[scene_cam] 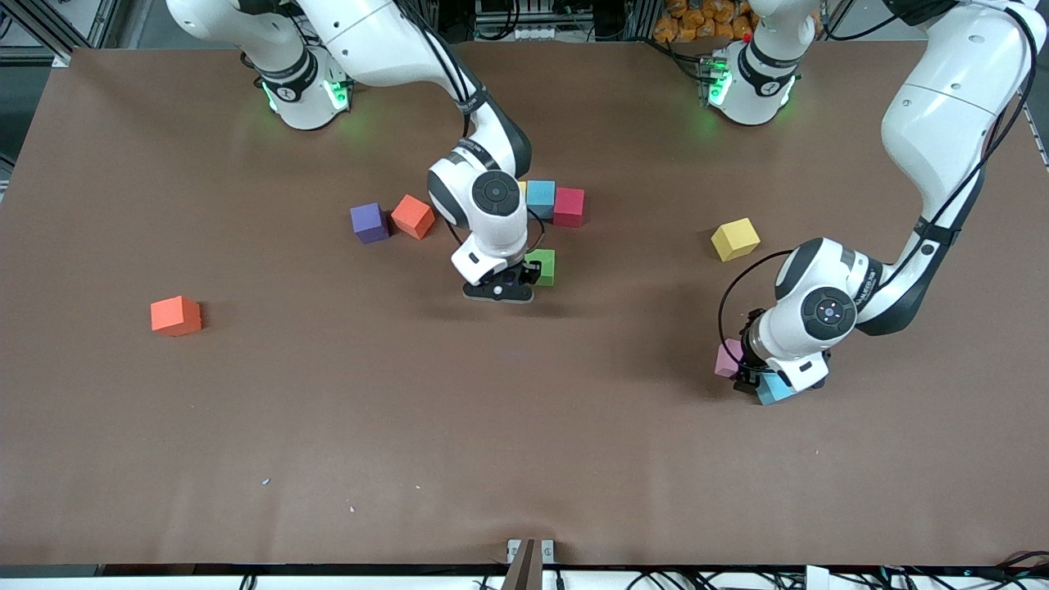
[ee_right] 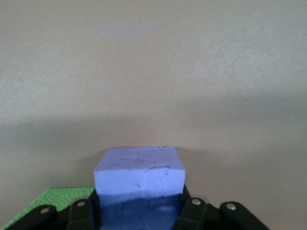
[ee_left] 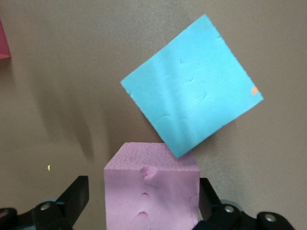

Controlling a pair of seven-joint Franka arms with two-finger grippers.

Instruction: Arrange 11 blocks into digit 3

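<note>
Both grippers busy with blocks.
We see the right gripper [ee_right: 139, 211] clamping a blue-purple block [ee_right: 139, 177] beside the green block [scene_cam: 542, 266]; the left gripper [ee_left: 144, 203] straddles the pink block [ee_left: 151, 191], touching the light blue block [ee_left: 192, 103].

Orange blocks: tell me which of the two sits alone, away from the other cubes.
The orange block toward the right arm's end of the table, nearer the front camera, stands by itself. The other orange block sits right beside the purple block.
</note>
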